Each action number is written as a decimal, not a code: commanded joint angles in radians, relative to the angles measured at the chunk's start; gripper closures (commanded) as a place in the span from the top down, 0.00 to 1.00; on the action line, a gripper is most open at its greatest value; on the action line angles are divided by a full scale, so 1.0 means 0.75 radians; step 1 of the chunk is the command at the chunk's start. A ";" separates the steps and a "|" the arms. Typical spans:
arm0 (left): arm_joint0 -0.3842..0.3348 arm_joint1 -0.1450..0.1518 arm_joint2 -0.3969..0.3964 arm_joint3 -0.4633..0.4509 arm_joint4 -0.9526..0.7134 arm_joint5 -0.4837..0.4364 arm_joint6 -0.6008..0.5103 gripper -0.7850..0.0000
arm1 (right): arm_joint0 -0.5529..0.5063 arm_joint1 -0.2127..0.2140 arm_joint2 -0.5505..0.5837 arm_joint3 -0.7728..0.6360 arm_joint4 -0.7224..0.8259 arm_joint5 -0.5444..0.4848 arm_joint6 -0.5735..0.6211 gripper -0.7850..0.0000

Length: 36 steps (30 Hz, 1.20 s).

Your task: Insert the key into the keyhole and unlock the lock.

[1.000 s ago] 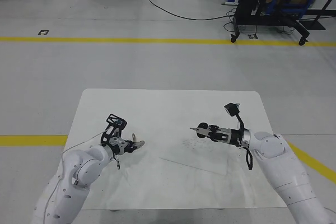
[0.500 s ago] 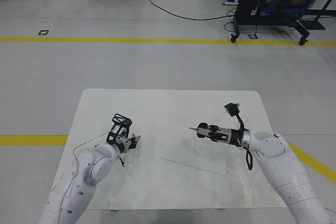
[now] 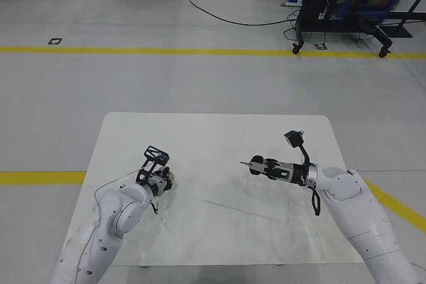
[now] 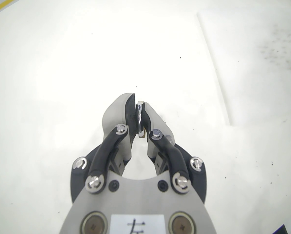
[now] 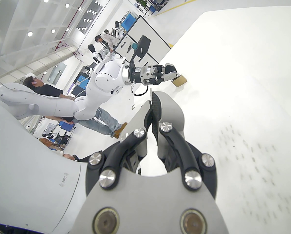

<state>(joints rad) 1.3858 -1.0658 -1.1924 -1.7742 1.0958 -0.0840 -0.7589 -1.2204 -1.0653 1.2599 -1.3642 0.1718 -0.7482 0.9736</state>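
Left wrist view is showing you the left pincer point(image 4: 137, 105) pressing shut on the lock point(image 4: 139, 120), its pads squeezing the steel loop edge-on with a sliver of brass peeking out below. You are probably gripping it by the loop so that the brass body is hanging free and the keyhole is staying reachable.

The right wrist view is giving you what that one hides: the whole brass body jutting beyond those fingers, low over the table point(image 5: 233, 49). Whether it is touching the table, you cannot tell. The same view is showing the right pincer point(image 5: 152, 98) with its ribbed pads closed flat together and nothing visible between them.

The top view is filling that gap. A thin silver key point(image 3: 244, 164) is poking from the right pincer toward the lock, well apart from it and roughly lined up for an insertion not yet begun.
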 commanded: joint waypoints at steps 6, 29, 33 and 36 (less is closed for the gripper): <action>0.011 0.000 -0.011 -0.025 0.001 -0.011 -0.018 0.20 | 0.000 0.000 0.000 0.000 0.000 0.000 0.000 0.00; 0.005 -0.005 -0.021 -0.008 -0.002 -0.041 -0.069 0.00 | 0.000 0.000 0.000 0.000 0.000 0.000 0.000 0.00; -0.009 -0.009 -0.014 0.007 -0.007 -0.029 -0.056 0.00 | 0.000 0.000 0.000 0.000 0.000 0.000 0.000 0.00; -0.017 -0.013 -0.013 0.027 -0.043 -0.032 -0.027 0.00 | 0.000 0.000 0.000 0.000 0.000 0.000 0.000 0.00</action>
<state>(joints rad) 1.3749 -1.0744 -1.2019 -1.7606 1.0804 -0.1064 -0.7926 -1.2204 -1.0653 1.2599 -1.3642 0.1718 -0.7482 0.9736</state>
